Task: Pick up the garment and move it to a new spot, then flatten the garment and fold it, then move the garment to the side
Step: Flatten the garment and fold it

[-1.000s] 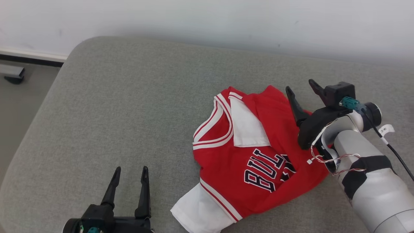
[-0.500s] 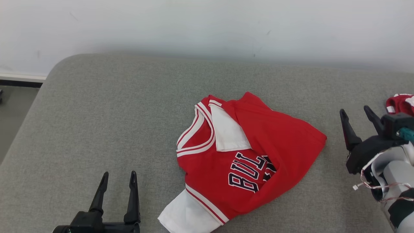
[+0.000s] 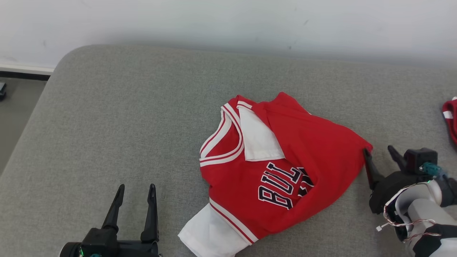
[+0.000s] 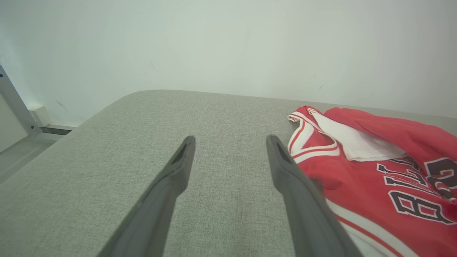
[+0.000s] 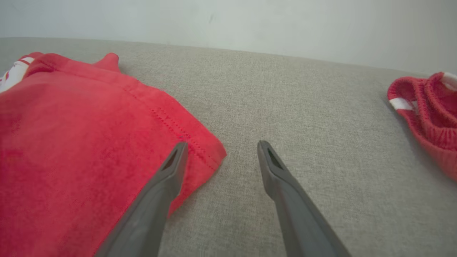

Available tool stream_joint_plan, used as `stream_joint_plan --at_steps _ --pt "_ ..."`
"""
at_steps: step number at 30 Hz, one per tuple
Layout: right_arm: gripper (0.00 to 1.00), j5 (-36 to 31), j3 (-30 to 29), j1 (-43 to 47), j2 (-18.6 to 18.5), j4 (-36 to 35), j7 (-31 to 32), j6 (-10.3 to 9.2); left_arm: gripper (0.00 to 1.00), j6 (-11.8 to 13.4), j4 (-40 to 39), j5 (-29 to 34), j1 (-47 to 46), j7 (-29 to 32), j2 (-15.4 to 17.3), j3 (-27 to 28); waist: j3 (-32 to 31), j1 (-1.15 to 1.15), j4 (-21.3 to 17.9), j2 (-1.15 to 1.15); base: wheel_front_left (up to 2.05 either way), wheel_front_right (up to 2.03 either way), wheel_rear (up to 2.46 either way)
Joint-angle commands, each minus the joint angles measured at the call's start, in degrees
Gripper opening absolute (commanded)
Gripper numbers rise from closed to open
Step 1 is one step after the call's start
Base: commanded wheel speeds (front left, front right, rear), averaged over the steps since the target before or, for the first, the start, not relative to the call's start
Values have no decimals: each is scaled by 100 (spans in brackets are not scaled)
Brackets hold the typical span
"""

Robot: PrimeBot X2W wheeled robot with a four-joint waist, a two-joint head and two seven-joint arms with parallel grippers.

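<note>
A grey upholstered cushion [image 3: 107, 125] with a rounded far-left corner stretches beneath a plain white wall [image 3: 214, 21]. At the cushion's right edge lies a crumpled red knitted piece [image 3: 450, 119] banded in white, partly out of view. To the left, beyond the cushion, a pale skirting strip [image 3: 25, 68] runs over a dark band along the wall's foot, above a grey floor [image 3: 18, 114]. A small dark object [image 3: 1, 91] sits there at the far left.
</note>
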Motion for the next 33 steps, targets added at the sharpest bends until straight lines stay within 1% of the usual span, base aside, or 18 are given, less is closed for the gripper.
stream_joint_plan --at_steps 1,8,9,10,11,12,17,20,22,23,28,33 --pt "100 72 36 12 74 119 4 -14 100 -1 12 54 -44 -19 -5 8 51 0 53 0 0 0 0" --pt "100 177 131 -210 282 616 29 -14 100 -37 27 65 -138 -19 -5 -16 175 0 137 0 0 0 0" --pt "74 232 134 -238 310 671 43 -14 100 -39 32 68 -152 -18 -5 -18 188 0 143 0 0 0 0" --pt "40 283 143 -249 336 729 94 -14 100 -40 40 70 -161 -19 -5 -26 199 0 150 0 0 0 0" --pt "14 332 163 -255 354 776 122 -14 100 -42 49 71 -171 -19 -6 -36 207 0 157 0 0 0 0" --pt "0 369 188 -269 360 805 133 -14 100 -42 54 71 -181 -18 -5 -41 212 0 161 0 0 0 0" --pt "0 473 237 -304 250 709 31 -14 100 1 67 72 -157 -18 -6 -23 168 0 111 0 0 0 0" --pt "0 528 213 -181 173 496 -9 -14 100 22 66 56 -61 -18 -5 -1 65 0 34 0 0 0 0" --pt "0 588 92 -70 58 227 -8 -14 100 44 63 29 2 -18 -6 20 -13 0 -33 0 0 0 0" --pt "0 588 92 -70 58 227 -8 -14 100 44 63 29 2 -18 -6 20 -13 0 -33 0 0 0 0" --pt "0 546 -307 518 -118 -635 -6 -14 100 66 59 -31 153 -18 -5 74 -201 0 -234 0 0 0 0" --pt "0 487 -710 1232 -115 -1466 1 -14 100 96 39 -67 270 -18 -6 121 -322 0 -442 0 0 0 0"
